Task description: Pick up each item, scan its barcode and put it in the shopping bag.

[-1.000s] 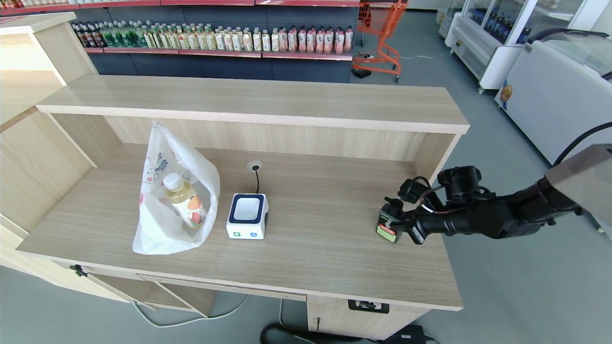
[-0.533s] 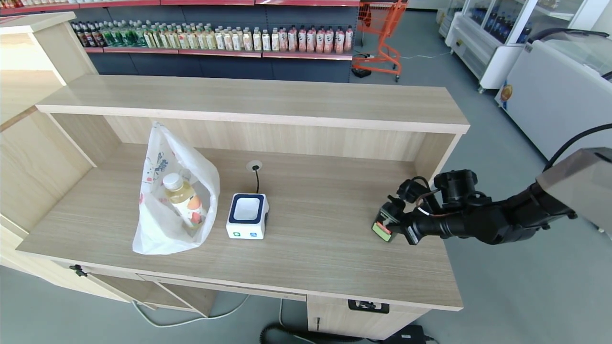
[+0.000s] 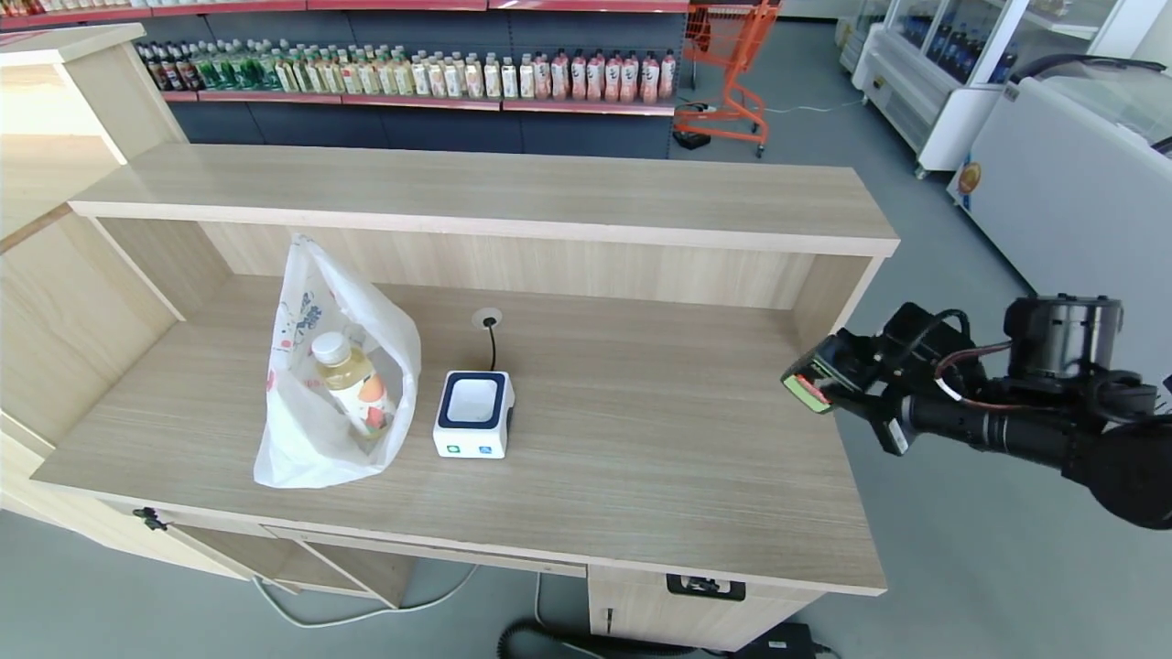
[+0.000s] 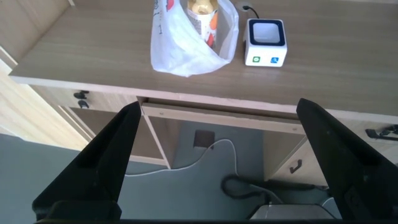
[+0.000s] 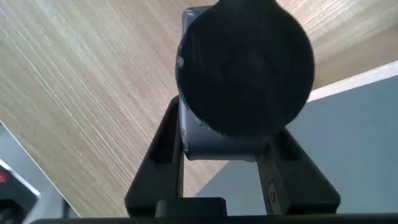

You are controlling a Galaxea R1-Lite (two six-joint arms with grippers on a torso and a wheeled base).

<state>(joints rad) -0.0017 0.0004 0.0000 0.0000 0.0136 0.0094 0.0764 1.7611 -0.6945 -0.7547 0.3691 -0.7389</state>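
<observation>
Small item (image 5: 244, 74), clamped in my right gripper (image 3: 818, 380) at 3 o'clock by the counter (image 3: 641, 439) edge, could fall to floor (image 3: 961, 567) if hold loosens.

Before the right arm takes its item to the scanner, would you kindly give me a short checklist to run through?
1. Grasp: ok. The right gripper has its jaws shut on the small item, above the right end of the counter.
2. Scanner window uncovered: ok.
3. Barcode turned toward the scanner: cannot tell.
4. Shopping bag ready: ok. It stands open-mouthed with a bottle inside.
5. Left gripper out of the way: ok. It is open, out past the counter's front edge.
</observation>
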